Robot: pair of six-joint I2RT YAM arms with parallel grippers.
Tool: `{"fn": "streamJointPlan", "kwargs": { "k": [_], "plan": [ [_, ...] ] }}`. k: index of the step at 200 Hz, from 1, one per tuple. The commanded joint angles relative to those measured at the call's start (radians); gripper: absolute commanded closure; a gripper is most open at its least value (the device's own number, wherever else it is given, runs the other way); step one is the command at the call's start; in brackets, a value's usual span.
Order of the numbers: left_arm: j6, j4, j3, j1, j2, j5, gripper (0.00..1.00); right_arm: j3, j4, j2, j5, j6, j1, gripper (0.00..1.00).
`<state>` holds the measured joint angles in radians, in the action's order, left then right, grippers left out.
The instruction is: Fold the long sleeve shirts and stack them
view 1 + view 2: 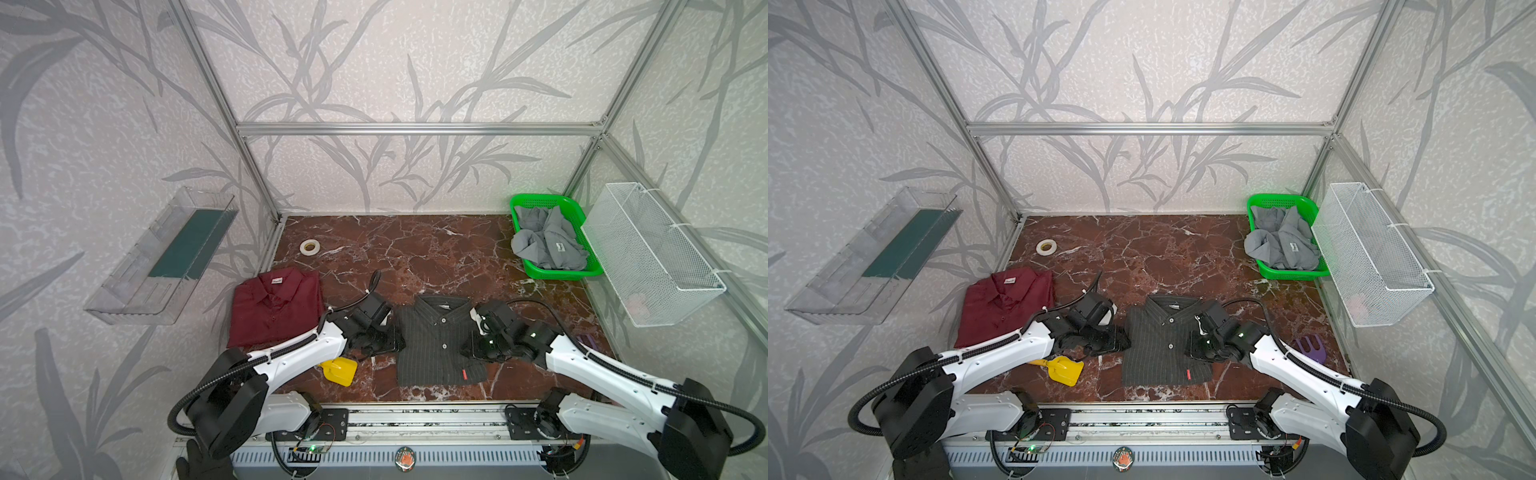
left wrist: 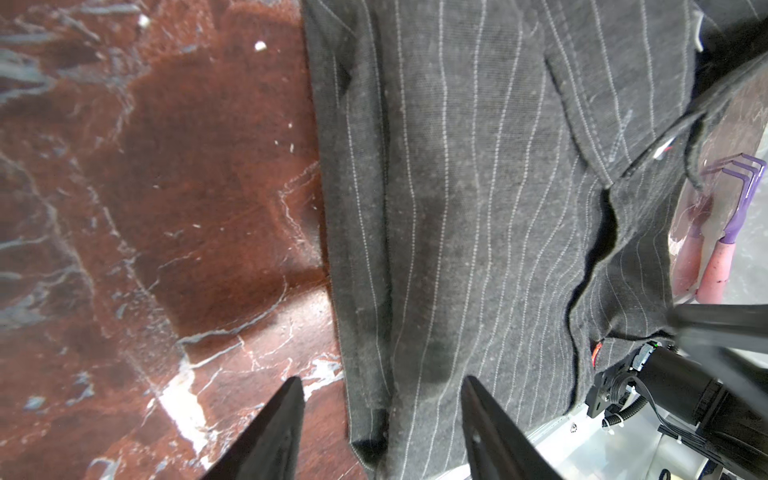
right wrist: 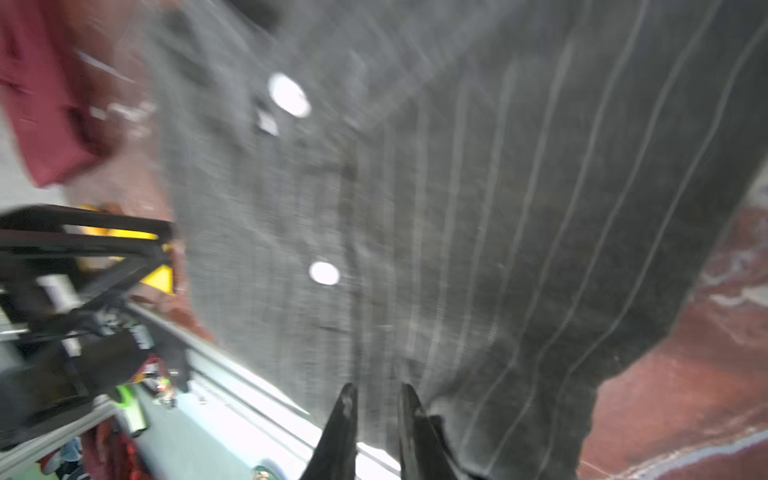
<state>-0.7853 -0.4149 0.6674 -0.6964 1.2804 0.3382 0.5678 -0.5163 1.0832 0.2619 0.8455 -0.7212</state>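
now the striped shirt (image 1: 436, 345) lies folded at the table's (image 1: 415, 257) front, between my arms. my left gripper (image 2: 381, 379) stands wide astride one edge; my right gripper (image 3: 377, 387) is narrow at the other, and i cannot tell if it pinches cloth. the maroon shirt (image 1: 276, 307) lies folded at left, the grey shirt (image 1: 548, 245) in the basket (image 1: 557, 274).

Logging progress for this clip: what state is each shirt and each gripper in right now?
pinstriped shirt: folded, flat on table.
maroon shirt: folded, lying apart.
grey shirt: crumpled in green basket.
left gripper: open over pinstriped shirt's edge.
right gripper: jaws near together at that shirt; grip unclear, blurred.
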Motion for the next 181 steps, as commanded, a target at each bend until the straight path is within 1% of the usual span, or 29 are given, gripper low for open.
{"fn": "streamJointPlan", "kwargs": {
  "k": [1, 24, 36, 46, 54, 62, 76, 88, 98, 116, 143, 164, 181],
  "plan": [
    [0.006, -0.014, 0.019, 0.008, 0.0, 0.004, 0.39, -0.071, 0.018, 0.009, -0.049, 0.033, -0.004, 0.82],
    [0.006, 0.001, 0.018, 0.011, 0.006, 0.016, 0.39, -0.131, 0.139, 0.055, -0.054, 0.035, -0.002, 0.81],
    [0.006, 0.006, 0.022, 0.013, 0.008, 0.026, 0.39, -0.103, 0.151, 0.099, -0.007, 0.001, -0.001, 0.78],
    [0.009, 0.014, 0.024, 0.015, 0.005, 0.034, 0.38, -0.054, 0.117, 0.122, 0.019, -0.036, -0.003, 0.75],
    [0.008, 0.024, 0.022, 0.015, 0.001, 0.04, 0.37, -0.021, 0.085, 0.116, 0.026, -0.055, -0.003, 0.7],
    [0.005, 0.038, 0.019, 0.015, -0.004, 0.048, 0.36, 0.002, 0.057, 0.082, 0.023, -0.069, -0.005, 0.63],
    [0.004, 0.058, 0.015, 0.016, -0.011, 0.068, 0.33, 0.037, -0.012, -0.002, -0.036, -0.078, -0.003, 0.5],
    [0.001, 0.079, 0.005, 0.015, -0.02, 0.077, 0.32, 0.07, -0.073, -0.067, -0.082, -0.105, 0.003, 0.43],
    [-0.005, 0.108, -0.013, 0.015, -0.03, 0.084, 0.3, 0.098, -0.133, -0.096, -0.12, -0.125, 0.018, 0.39],
    [-0.016, 0.16, -0.045, 0.017, -0.027, 0.091, 0.27, 0.134, -0.212, -0.11, -0.144, -0.185, 0.084, 0.37],
    [-0.017, 0.2, -0.059, 0.017, 0.021, 0.108, 0.25, 0.129, -0.219, -0.076, -0.102, -0.266, 0.2, 0.37],
    [-0.02, 0.223, -0.061, 0.017, 0.056, 0.109, 0.24, 0.112, -0.184, -0.038, -0.093, -0.296, 0.234, 0.36],
    [-0.029, 0.261, -0.075, 0.016, 0.065, 0.11, 0.23, 0.085, -0.132, -0.001, -0.073, -0.302, 0.24, 0.36]
  ]
}}
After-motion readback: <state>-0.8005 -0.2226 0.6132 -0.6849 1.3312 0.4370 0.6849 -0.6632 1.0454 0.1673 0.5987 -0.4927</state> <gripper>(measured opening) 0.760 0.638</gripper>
